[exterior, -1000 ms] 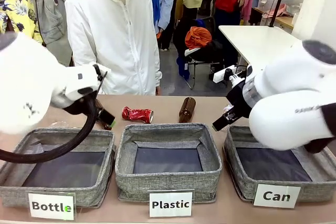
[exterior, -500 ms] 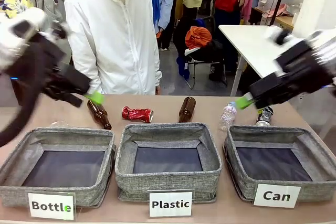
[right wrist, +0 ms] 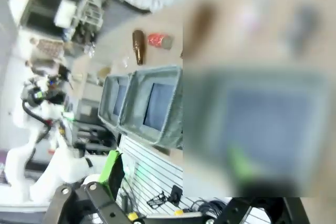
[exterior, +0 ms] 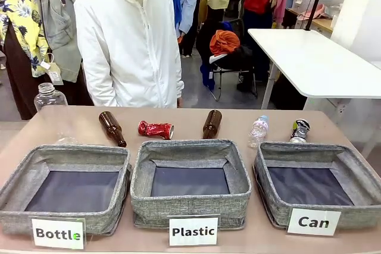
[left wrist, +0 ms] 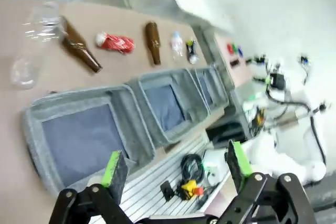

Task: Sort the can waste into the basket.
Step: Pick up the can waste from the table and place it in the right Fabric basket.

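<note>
The Can basket (exterior: pixel 269 197) sits at the right end of the row on the surface (exterior: pixel 187 118), its dark floor bare. Both tools stand wide with nothing between the pads (left wrist: pixel 112 167). The left tool (left wrist: pixel 176 163) and the right tool (right wrist: pixel 176 169) (its picture is partly smeared) hang well clear of the surface.

The red can (exterior: pixel 156 129) lies on its side behind the middle basket (exterior: pixel 149 203), between the left brown bottle (exterior: pixel 112 128) and the right brown bottle (exterior: pixel 211 124). It is crumpled and shiny. The black can (exterior: pixel 299 130), silver-ended with coloured print, lies on its side just behind the Can basket's far rim, near a small clear bottle (exterior: pixel 258 131).

Both cans should be very light, thin-walled and slick, and a hard pinch would likely dent them further. The best hold is probably across the creased middle, where flattened sides give the pads something to bear on, not the rounded ends.
</note>
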{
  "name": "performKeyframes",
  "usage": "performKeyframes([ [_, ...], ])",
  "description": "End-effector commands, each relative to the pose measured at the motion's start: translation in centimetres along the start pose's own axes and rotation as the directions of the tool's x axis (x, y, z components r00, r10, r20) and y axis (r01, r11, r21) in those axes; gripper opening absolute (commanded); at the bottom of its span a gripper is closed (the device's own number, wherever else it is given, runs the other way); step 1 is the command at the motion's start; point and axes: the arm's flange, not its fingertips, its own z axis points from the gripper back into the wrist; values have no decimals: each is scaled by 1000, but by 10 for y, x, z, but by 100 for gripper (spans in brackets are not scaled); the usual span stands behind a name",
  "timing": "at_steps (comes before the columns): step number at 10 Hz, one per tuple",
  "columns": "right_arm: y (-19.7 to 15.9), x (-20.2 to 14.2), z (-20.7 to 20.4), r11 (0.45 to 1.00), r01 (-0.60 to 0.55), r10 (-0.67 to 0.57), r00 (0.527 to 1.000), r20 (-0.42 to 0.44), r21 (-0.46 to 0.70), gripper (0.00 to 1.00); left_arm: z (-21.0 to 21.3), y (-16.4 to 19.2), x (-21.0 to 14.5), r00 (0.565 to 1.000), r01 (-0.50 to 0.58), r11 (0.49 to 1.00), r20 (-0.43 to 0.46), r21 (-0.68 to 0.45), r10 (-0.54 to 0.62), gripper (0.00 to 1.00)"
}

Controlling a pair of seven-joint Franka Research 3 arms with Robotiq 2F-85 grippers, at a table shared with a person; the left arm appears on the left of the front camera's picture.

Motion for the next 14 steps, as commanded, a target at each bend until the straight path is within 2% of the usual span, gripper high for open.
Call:
performKeyframes([
  [1, -44, -36, -20, 994, 80, -84, 995, 57, 72, 100, -44, 51, -68, 984, -122, 990, 125, -70, 130, 100],
  [3, -68, -45, -5, 986, 127, -142, 980, 137, 112, 100, -50, 79, -80, 950, -226, 964, 188, -137, 249, 100],
  [4, -74, -46, -1, 984, 156, -168, 974, 155, 85, 100, -60, 73, -92, 928, -264, 956, 238, -127, 288, 100],
  [5, -75, -45, -3, 980, 199, -195, 958, 211, 3, 100, 20, 83, -5, 958, -228, 970, 159, -81, 239, 100],
  [6, -85, -20, 22, 981, 175, -184, 974, 130, 81, 100, 20, 83, -5, 958, -228, 970, 159, -81, 239, 100],
  [11, -85, -20, 22, 981, 175, -184, 974, 130, 81, 100, 19, 82, -5, 953, -254, 964, 153, -75, 263, 100],
  [12, -85, -20, 22, 981, 175, -184, 974, 130, 81, 100, 24, 77, -7, 960, -235, 972, 157, -1, 232, 100],
  [14, -85, -20, 22, 981, 175, -184, 974, 130, 81, 100, 16, 58, -7, 989, -145, 979, 42, 143, 140, 100],
])
